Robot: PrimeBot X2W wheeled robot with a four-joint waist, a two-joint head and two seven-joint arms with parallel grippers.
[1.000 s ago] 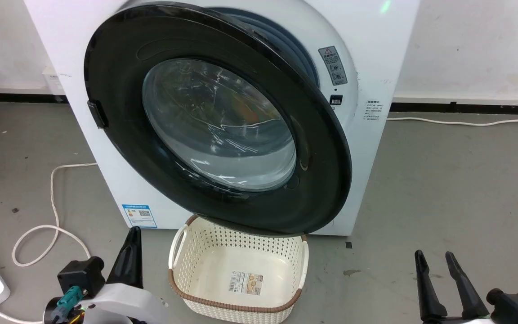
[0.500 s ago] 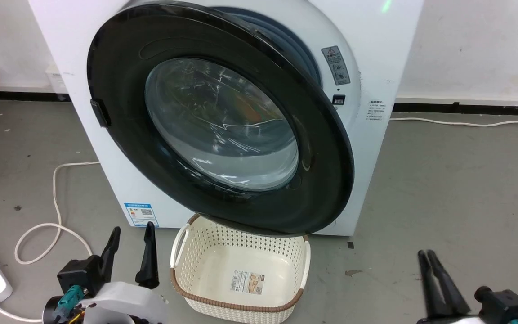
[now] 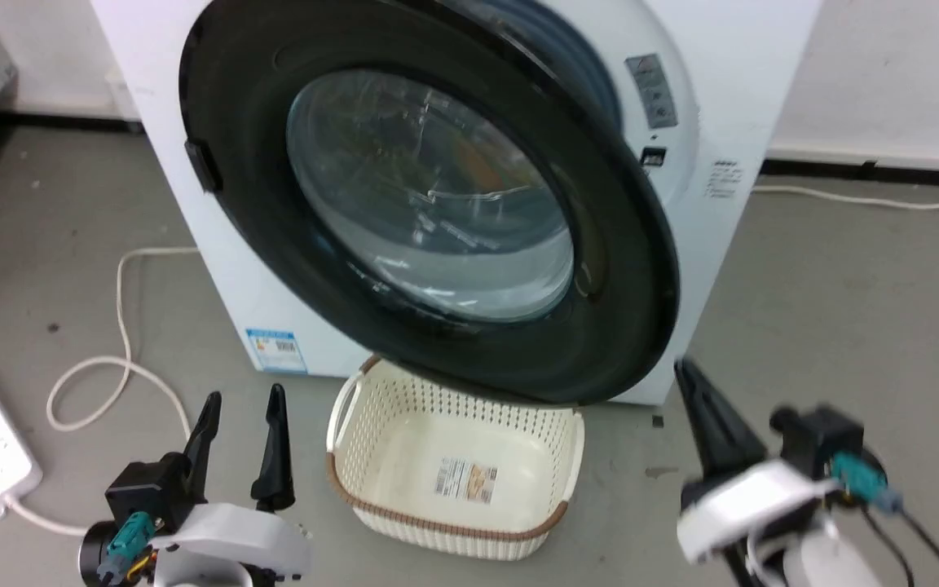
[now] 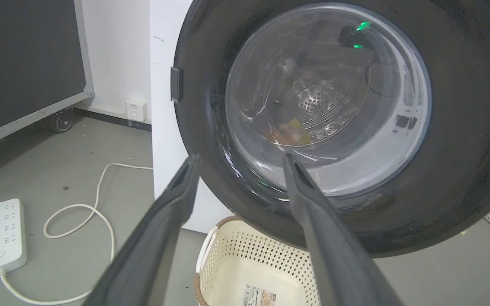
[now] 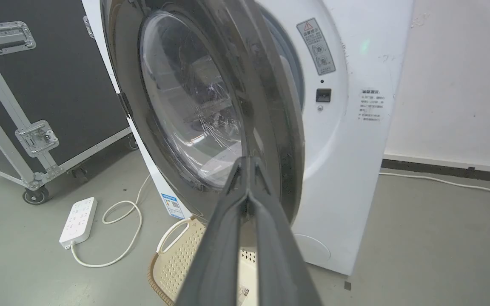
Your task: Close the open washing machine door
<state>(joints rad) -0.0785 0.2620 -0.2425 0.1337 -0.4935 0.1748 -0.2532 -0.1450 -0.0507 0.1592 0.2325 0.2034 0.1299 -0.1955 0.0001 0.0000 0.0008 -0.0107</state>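
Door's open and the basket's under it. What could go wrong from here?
1. The basket sits beneath the lower rim of the washing machine door; the swinging door or an arm could catch it, though clearance cannot be judged.
2. The right gripper is shut, a narrow tip near the glossy rim; it may slip onto the glass.
3. The left gripper is open beside the basket's handle and could snag it.

Left gripper point(image 3: 243, 399): long dark fingers point(image 3: 275, 448) tapering to points; behind them a black block point(image 3: 143, 493) is carrying a teal plug point(image 3: 129, 538), white shell point(image 3: 233, 538) following. Right gripper point(image 3: 688, 379): same, cables point(image 3: 893, 509) trailing behind.
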